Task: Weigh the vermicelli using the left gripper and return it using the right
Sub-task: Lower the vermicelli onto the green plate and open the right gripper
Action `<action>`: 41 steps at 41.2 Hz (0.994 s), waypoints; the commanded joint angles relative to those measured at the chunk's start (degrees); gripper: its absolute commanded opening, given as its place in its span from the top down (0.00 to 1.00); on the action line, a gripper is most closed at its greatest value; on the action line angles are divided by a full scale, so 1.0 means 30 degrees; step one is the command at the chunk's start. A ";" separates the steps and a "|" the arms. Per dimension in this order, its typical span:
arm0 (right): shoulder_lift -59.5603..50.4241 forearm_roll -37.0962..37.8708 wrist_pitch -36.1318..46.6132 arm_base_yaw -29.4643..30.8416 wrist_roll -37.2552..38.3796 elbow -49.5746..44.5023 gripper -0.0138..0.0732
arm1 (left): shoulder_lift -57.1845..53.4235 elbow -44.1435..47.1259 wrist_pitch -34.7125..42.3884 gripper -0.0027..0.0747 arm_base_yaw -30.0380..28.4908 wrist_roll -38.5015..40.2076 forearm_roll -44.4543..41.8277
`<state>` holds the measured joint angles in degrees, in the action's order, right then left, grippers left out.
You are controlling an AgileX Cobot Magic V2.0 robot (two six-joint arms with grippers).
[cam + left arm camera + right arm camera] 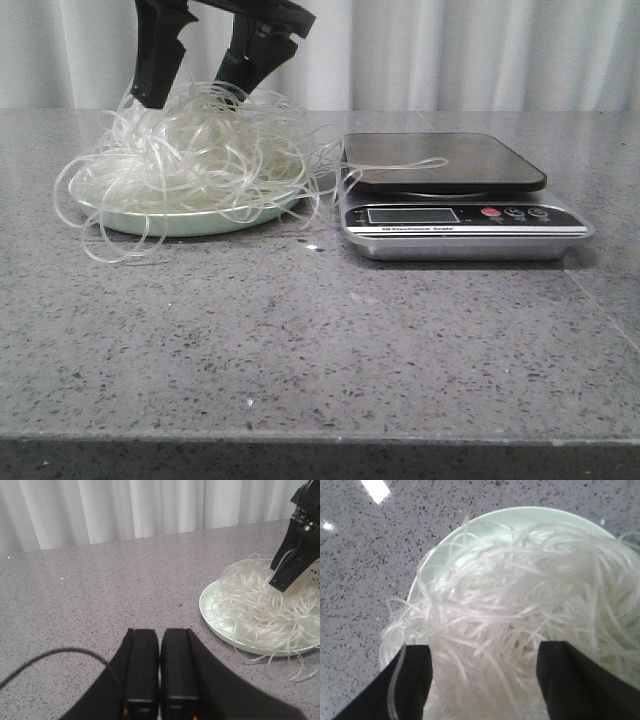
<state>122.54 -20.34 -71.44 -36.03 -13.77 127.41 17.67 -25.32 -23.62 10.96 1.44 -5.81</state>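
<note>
The vermicelli [200,150] is a big loose whitish tangle heaped on the pale green plate [190,222] at the left of the table. One stray loop [400,165] reaches onto the scale. My right gripper [190,90] hangs over the heap, open, with a finger at each side of its top. In the right wrist view the strands [520,580] fill the wide gap of the right gripper [482,655] over the plate [540,517]. My left gripper [160,635] is shut and empty above bare table, left of the plate [212,615]; it sees the vermicelli [260,605] and the right gripper [292,565].
A silver kitchen scale [450,215] with a dark platform [470,155] stands right of the plate, its display facing the front. A few strands hang over the plate's rim onto the grey speckled table [300,340]. White curtains close the back.
</note>
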 commanded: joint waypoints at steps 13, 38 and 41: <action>-0.3349 -0.0263 -0.0992 0.0818 -0.0110 0.0576 0.38 | 0.0161 -0.0520 0.1481 0.79 0.0010 0.0171 0.0111; -0.4465 -0.1205 -0.1750 0.2404 -0.0110 0.0576 0.66 | 0.0161 -0.0520 0.1398 0.79 0.0010 0.0171 0.0111; -0.4465 -0.1937 -0.1612 0.2404 -0.0110 0.0576 0.62 | 0.0161 -0.0520 0.1398 0.79 0.0010 0.0171 0.0111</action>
<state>112.97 -22.27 -72.03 -29.03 -13.77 127.41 17.67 -25.32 -23.62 10.96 1.44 -5.81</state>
